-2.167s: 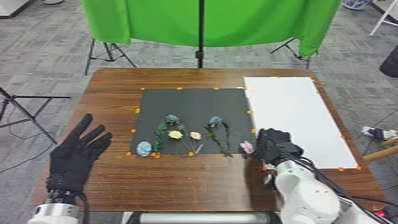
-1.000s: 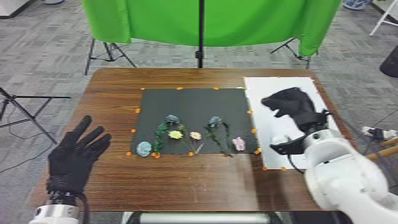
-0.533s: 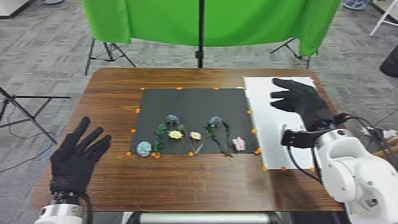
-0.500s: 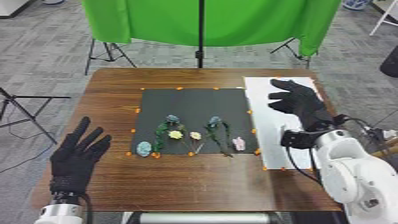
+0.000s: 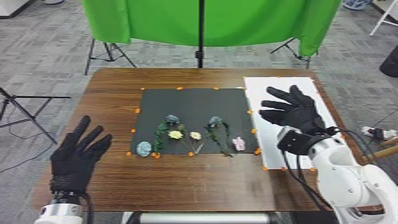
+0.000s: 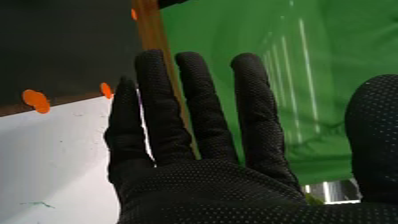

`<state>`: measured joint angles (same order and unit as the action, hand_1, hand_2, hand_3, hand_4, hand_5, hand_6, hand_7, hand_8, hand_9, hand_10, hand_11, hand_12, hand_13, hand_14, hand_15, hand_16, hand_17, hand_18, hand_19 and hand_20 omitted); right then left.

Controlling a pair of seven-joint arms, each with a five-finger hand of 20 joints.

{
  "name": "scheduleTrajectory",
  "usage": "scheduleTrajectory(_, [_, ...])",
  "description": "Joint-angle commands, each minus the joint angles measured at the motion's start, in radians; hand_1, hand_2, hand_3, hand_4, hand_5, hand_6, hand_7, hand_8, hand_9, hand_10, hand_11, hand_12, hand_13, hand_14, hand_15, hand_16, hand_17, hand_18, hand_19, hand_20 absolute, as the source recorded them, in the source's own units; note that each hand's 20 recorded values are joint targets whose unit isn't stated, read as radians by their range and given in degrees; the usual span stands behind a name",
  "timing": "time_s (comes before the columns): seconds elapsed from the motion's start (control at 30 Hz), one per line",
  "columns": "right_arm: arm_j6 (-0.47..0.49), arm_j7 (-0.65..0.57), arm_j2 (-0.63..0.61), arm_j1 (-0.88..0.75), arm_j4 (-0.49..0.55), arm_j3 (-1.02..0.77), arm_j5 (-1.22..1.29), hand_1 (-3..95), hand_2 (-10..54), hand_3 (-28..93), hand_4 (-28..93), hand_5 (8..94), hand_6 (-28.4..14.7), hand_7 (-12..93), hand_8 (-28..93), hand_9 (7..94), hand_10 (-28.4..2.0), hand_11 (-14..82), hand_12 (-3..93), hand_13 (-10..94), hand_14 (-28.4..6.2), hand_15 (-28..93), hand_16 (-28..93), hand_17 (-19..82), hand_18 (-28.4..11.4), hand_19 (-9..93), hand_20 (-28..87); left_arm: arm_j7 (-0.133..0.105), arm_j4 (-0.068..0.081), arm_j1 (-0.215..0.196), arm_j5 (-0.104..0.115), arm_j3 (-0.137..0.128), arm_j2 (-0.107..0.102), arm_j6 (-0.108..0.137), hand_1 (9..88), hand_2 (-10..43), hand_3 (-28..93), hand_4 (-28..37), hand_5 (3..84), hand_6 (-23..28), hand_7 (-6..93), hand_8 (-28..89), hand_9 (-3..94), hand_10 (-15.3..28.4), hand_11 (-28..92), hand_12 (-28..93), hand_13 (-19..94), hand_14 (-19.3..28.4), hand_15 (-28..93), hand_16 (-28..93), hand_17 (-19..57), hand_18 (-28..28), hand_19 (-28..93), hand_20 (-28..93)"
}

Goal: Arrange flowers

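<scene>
The mat [image 5: 191,102] lies mid-table [image 5: 195,185], the sheet [image 5: 260,89] just beside it on the right. Across the mat's near half, left to right: a flower head [image 5: 144,148], a long-stemmed flower [image 5: 172,119], two small blossoms side by side, another long-stemmed flower [image 5: 214,120], a loose bloom [image 5: 238,143]. The curtain [image 5: 160,20] hangs behind the table.

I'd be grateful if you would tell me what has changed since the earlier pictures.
The right hand has left the pink flower and moved forward and right, over the white sheet. The flower now lies slightly farther left. The left hand and other flowers look unchanged.
</scene>
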<state>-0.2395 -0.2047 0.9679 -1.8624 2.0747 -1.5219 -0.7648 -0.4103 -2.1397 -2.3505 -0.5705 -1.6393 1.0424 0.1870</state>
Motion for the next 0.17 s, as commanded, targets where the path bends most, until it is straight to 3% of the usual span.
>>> scheduleTrajectory(0.03, [-0.012,0.019,0.030,-0.012,-0.001,-0.006,0.004,17.2,2.6,70,-28,50.3,1.4,12,-12,50.8,-17.0,13.8,13.5,37,-20.4,39,12,3,-26.5,55,30,0.023,0.005,0.000,-0.017,-0.007,0.025,-0.019,17.5,5.5,76,-28.3,31.4,2.4,10.6,-11,30.5,15.2,15,10,23,26.7,41,-7,-9.0,28.4,54,7])
scheduleTrajectory(0.17, [-0.019,0.023,0.043,-0.016,0.001,-0.009,-0.006,17.0,2.8,70,-28,50.0,1.5,12,-12,50.6,-16.7,13.5,13.6,37,-20.5,39,13,3,-26.6,55,29,0.033,0.000,0.000,-0.022,-0.014,0.033,-0.022,17.5,5.5,76,-28.3,31.4,2.4,10.5,-11,30.5,15.4,15,10,23,26.8,41,-6,-9.0,28.4,54,7])
